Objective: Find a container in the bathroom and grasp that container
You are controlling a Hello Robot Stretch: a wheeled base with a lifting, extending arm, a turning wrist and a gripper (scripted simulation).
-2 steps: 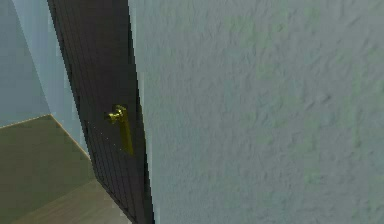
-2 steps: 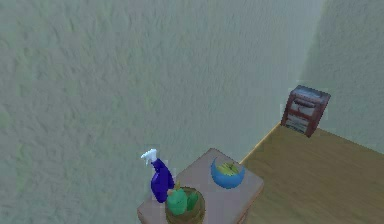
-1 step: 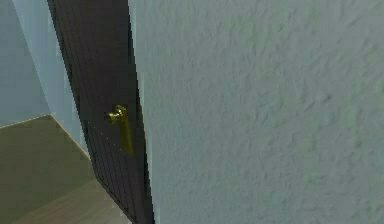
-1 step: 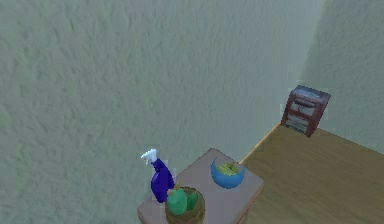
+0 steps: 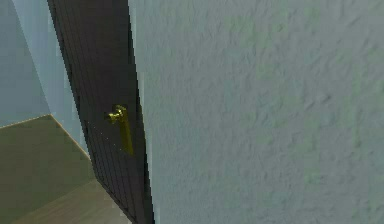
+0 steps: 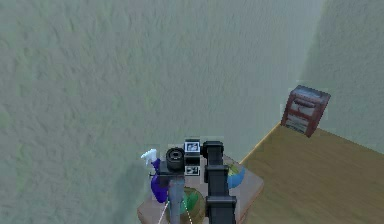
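The dark arm (image 6: 219,195) rises from the arm side view's bottom edge across a small angular table (image 6: 252,188), its gripper (image 6: 173,172) at a purple, white-topped container (image 6: 156,182) at lower centre; whether it holds anything cannot be told. In the forward view, a dark door (image 5: 95,80) with a brass handle (image 5: 121,128) stands left of a pale wall (image 5: 260,110).

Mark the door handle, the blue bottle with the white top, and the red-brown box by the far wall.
door handle (image 5: 121,130): forward view, middle of the brass lever.
blue bottle (image 6: 157,184): arm side view, its blue body under the white top.
red-brown box (image 6: 305,108): arm side view, its front face.
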